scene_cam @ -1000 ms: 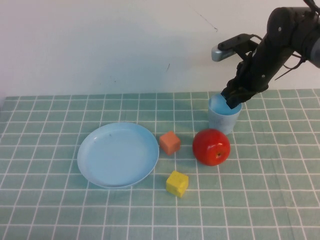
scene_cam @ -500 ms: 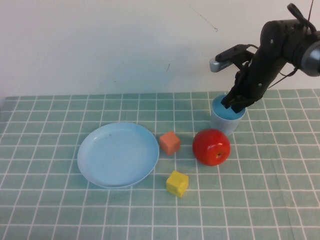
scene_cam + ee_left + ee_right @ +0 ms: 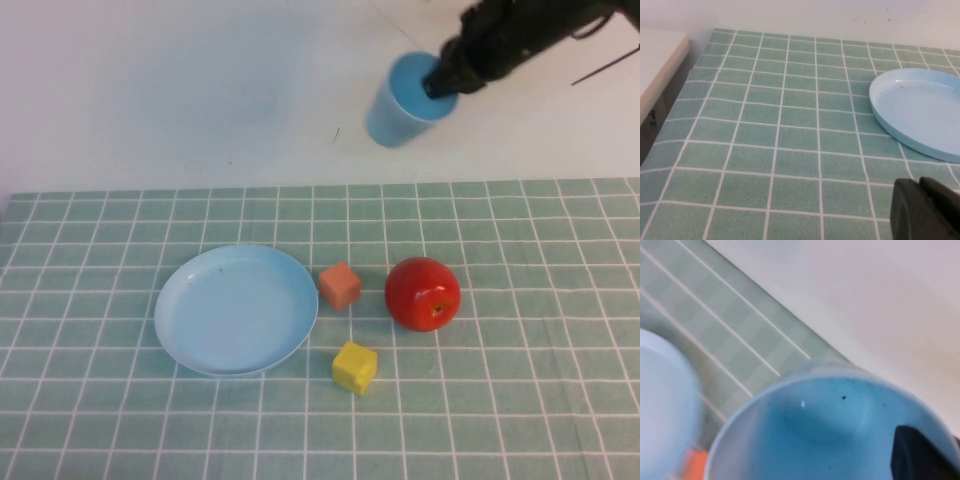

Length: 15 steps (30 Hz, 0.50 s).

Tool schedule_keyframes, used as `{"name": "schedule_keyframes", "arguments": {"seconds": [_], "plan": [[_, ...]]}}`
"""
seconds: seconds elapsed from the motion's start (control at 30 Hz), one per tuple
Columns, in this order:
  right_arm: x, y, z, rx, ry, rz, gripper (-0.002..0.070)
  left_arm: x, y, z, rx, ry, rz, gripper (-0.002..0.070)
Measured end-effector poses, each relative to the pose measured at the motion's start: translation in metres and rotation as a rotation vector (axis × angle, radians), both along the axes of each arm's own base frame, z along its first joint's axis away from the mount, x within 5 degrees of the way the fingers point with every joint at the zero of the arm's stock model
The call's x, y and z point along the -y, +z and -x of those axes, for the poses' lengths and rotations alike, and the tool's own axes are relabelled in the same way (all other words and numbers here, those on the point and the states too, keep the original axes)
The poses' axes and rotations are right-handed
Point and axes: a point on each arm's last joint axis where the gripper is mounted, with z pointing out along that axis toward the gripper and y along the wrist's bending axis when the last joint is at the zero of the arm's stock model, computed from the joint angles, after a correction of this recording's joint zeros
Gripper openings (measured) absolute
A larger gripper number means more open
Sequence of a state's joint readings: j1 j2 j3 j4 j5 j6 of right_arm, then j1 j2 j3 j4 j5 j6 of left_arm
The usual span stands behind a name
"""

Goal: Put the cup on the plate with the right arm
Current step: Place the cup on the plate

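Right gripper [image 3: 440,80] pinching cup [image 3: 402,102] rim, high, far right, tilted. Swing left over apple [image 3: 423,293], level out, lower onto plate [image 3: 236,309]. Left gripper [image 3: 925,212] parked near left; fingers: cannot tell.

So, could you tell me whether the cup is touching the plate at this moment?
Apart. The high view shows the cup held aloft by the right gripper, well clear of the plate on the table.

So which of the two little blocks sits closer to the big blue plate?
The orange block, almost touching the round light blue plastic plate; the yellow block lies farther off. The right gripper holds the cup aloft.
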<state>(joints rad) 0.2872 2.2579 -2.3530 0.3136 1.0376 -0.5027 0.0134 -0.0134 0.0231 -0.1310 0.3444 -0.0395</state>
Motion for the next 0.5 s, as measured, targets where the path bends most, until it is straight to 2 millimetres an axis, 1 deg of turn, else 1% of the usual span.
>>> {"name": "schedule_keyframes", "arguments": {"seconds": [0.03, 0.1, 0.2, 0.27, 0.33, 0.37, 0.43, 0.5], "plan": [[-0.008, 0.009, 0.005, 0.018, 0.039, -0.037, 0.0019, 0.000, 0.000, 0.000, 0.000, 0.000, 0.000, -0.0002], [-0.027, 0.018, 0.014, 0.033, 0.102, -0.086, 0.0018, 0.000, 0.000, 0.000, 0.000, 0.000, 0.000, -0.0003], [-0.068, 0.020, 0.034, 0.032, 0.209, -0.105, 0.0018, 0.000, 0.000, 0.000, 0.000, 0.000, 0.000, -0.0003], [-0.096, 0.013, 0.047, 0.019, 0.278, -0.096, 0.0018, 0.000, 0.000, 0.000, 0.000, 0.000, 0.000, -0.0003], [-0.125, 0.002, 0.062, -0.003, 0.348, -0.067, 0.0018, 0.000, 0.000, 0.000, 0.000, 0.000, 0.000, -0.0003], [-0.136, -0.005, 0.068, -0.011, 0.376, -0.047, 0.0018, 0.000, 0.000, 0.000, 0.000, 0.000, 0.000, -0.0003], [-0.161, -0.022, 0.082, -0.038, 0.434, 0.010, 0.0018, 0.000, 0.000, 0.000, 0.000, 0.000, 0.000, -0.0003], [-0.179, -0.039, 0.093, -0.055, 0.479, 0.066, 0.0018, 0.000, 0.000, 0.000, 0.000, -0.001, -0.002, -0.0003]]}}
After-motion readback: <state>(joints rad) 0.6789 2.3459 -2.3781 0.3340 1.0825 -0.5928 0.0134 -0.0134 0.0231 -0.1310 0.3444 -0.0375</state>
